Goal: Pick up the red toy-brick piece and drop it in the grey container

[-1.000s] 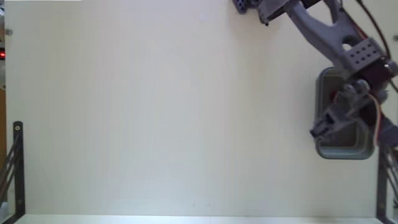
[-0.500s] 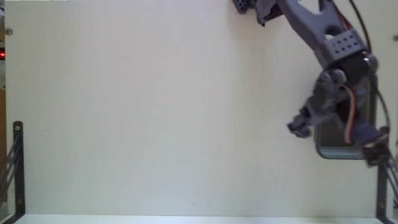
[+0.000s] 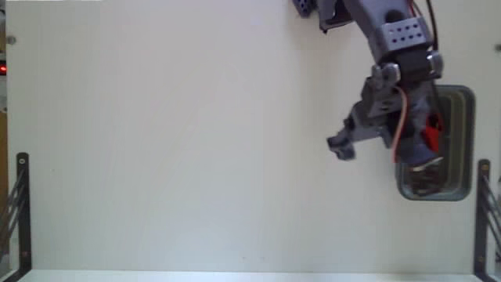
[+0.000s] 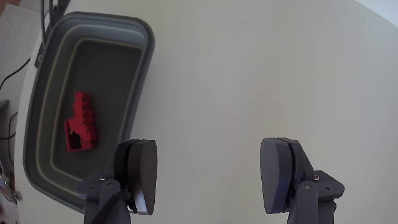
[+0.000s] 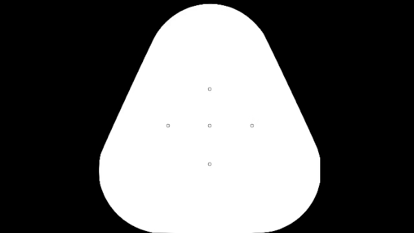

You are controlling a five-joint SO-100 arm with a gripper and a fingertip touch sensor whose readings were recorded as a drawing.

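Note:
The red toy-brick piece (image 4: 81, 121) lies inside the grey container (image 4: 146, 56), on its darker floor, in the wrist view. In that view the tub sits at the left, and my gripper (image 4: 211, 177) hangs open over bare table to its right, with nothing between the two grey fingers (image 4: 140, 174). In the fixed view the grey container (image 3: 467, 141) stands at the right edge, half covered by the arm. My gripper (image 3: 342, 147) is left of it, its right side still over the rim.
Black metal brackets stand at the left (image 3: 22, 204) and right (image 3: 481, 211) table edges in the fixed view. The arm's base (image 3: 313, 8) is at the top. An orange wire (image 3: 397, 117) loops beside the wrist. Pale tabletop spreads to the left.
The gripper has swung left, from over the grey container to mostly above the bare table beside it. The red piece stays in the tub.

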